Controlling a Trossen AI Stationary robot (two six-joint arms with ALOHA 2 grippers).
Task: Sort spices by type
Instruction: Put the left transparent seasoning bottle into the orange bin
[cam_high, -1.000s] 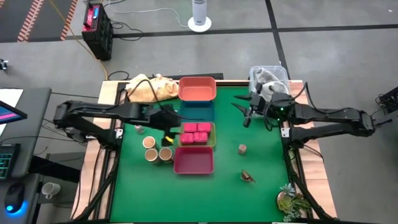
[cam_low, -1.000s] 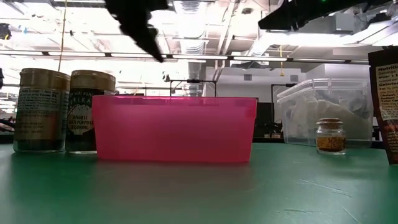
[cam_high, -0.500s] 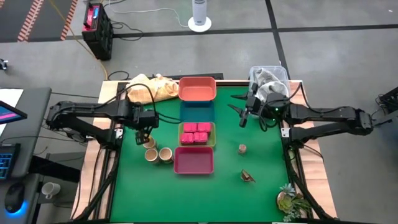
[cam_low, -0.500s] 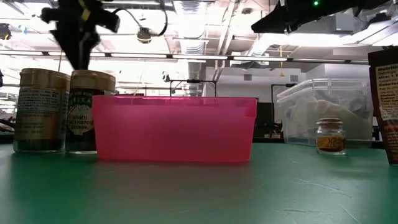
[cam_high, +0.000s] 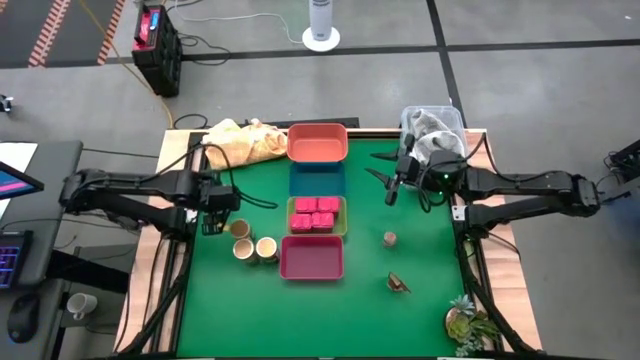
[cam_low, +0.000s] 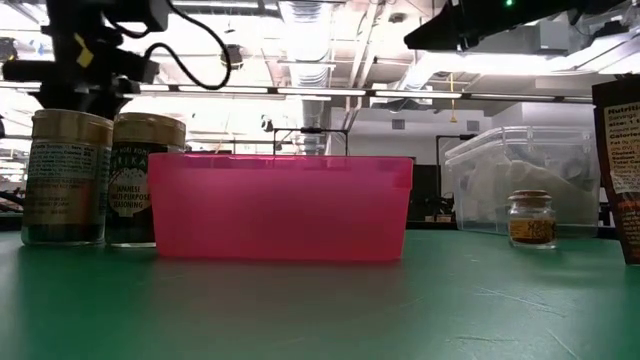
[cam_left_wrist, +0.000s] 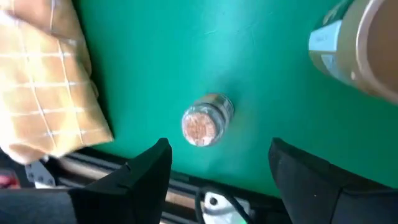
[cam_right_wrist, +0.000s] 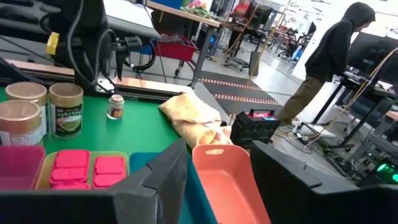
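Observation:
Four magenta-pink blocks (cam_high: 317, 215) lie in the yellow-green tray (cam_high: 343, 228). Three tan tubs (cam_high: 254, 243) stand upright on the mat left of the magenta tray (cam_high: 311, 258); two show in the low view as tall jars (cam_low: 100, 178). One small cork-topped jar (cam_left_wrist: 207, 120) stands near the table's left edge, straight under my open left gripper (cam_left_wrist: 217, 180) (cam_high: 212, 212), which is above it and apart from it. Another small jar (cam_high: 389, 238) (cam_low: 530, 218) and a dark brown piece (cam_high: 399, 284) sit on the right. My right gripper (cam_high: 390, 180) (cam_right_wrist: 217, 180) hovers open, right of the trays.
A blue tray (cam_high: 318, 180) and a coral tray (cam_high: 317, 142) lie toward the far edge. A tan cloth (cam_high: 240, 140) (cam_left_wrist: 43, 93) lies at the far left, and a clear container (cam_high: 432, 125) at the far right. A green sprig (cam_high: 468, 320) is at the near right corner. A person (cam_right_wrist: 323, 56) stands beyond the table.
My left gripper has travelled from beside the yellow-green tray toward the table's left edge, passing over the tubs, and now hangs above the small cork-topped jar. The blocks, tubs and jars have stayed in place.

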